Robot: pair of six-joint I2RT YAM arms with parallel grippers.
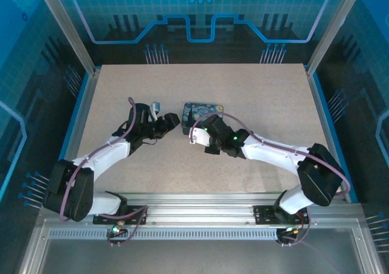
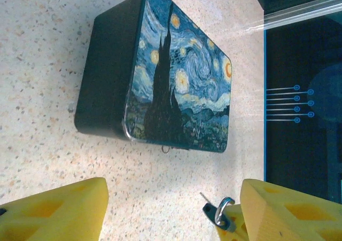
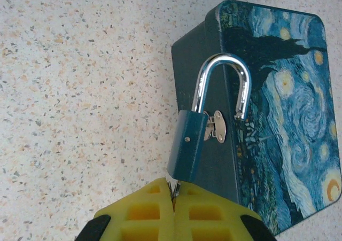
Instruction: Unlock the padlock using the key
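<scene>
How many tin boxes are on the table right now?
1. The painted tin box lies flat near the table's middle, lid closed, right in front of the right gripper. The arms could hide something small.

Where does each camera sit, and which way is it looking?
Top external: above and behind, looking down at the table; left arm and right arm show.
Left wrist: on the left arm, low, facing the painted tin box; its yellow fingers stand apart.
Right wrist: on the right arm, facing the padlock; its fingers pinch the key beneath.
Shared: the tin box.
</scene>
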